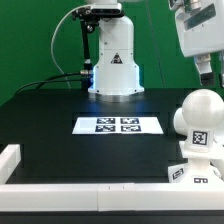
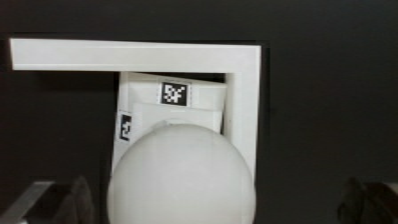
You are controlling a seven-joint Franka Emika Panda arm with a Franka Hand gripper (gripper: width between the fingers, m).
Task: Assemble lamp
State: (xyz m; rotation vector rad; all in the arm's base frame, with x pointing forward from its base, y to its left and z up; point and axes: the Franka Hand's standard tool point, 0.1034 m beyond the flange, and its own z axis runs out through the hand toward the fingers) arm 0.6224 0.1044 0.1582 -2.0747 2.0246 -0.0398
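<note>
In the exterior view, a matte black table (image 1: 60,140) is seen spread wide, backed by a green curtain (image 1: 30,40). The arm's white pedestal (image 1: 113,62) is planted at the far middle of the surface, and a black cable (image 1: 45,82) is draped down beside it on the exterior view's left. The marker board (image 1: 118,124) is laid flat in front of the pedestal, well apart from the parts. A low white rail (image 1: 90,187) is run along the near edge and turned up at the exterior view's left. At the exterior view's right, the bulb (image 1: 197,112) is stood upright on the base (image 1: 190,172), close by the rail. The gripper (image 1: 205,68) is hung above the bulb, clear of it.

In the wrist view, the same black surface is looked straight down upon. The rail (image 2: 125,52) is shown as a white corner, and the base (image 2: 173,100) is tucked inside that corner, with its tags turned up. The bulb's round head (image 2: 178,175) is seen blurred and large over the base. The dark fingers (image 2: 63,200) are spread wide to either side of the head, and nothing is held.
</note>
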